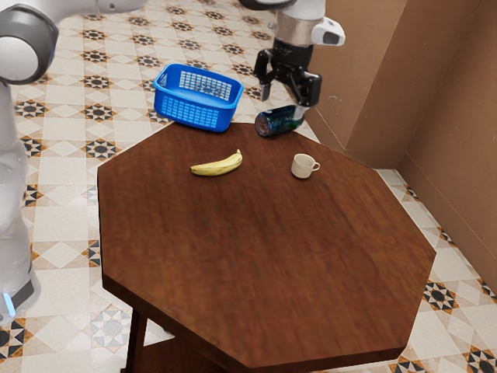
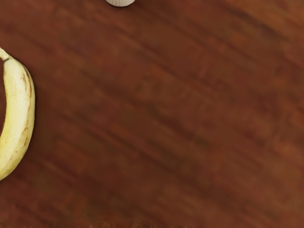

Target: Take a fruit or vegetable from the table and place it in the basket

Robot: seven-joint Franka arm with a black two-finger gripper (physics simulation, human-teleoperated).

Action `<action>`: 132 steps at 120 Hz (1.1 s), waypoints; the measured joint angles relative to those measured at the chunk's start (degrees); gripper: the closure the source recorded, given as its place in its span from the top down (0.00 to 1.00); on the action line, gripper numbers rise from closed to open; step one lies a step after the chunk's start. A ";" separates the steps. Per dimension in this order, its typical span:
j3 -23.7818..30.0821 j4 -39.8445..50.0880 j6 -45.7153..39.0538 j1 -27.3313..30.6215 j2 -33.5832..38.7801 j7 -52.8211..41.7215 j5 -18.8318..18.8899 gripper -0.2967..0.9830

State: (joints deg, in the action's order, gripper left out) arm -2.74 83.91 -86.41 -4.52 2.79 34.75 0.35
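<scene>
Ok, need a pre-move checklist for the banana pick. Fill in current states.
1. Hand open: ok.
2. Hand lined up over banana: not ok, banana sits off to one side and is cut off by the wrist view's edge.
3. Banana free on table: ok, nothing touches it.
4. Basket upright, opening uncovered: ok.
5. Basket fully supported by table: cannot tell, its base meets the far edge in the exterior view.
6. Hand clear of bottle: cannot tell, they nearly line up in the exterior view.
</scene>
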 joint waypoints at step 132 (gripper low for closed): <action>-0.85 13.76 -12.20 -2.15 4.02 13.77 8.05 0.77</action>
State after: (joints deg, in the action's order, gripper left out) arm -3.59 97.66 -98.61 -6.66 6.81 48.52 8.40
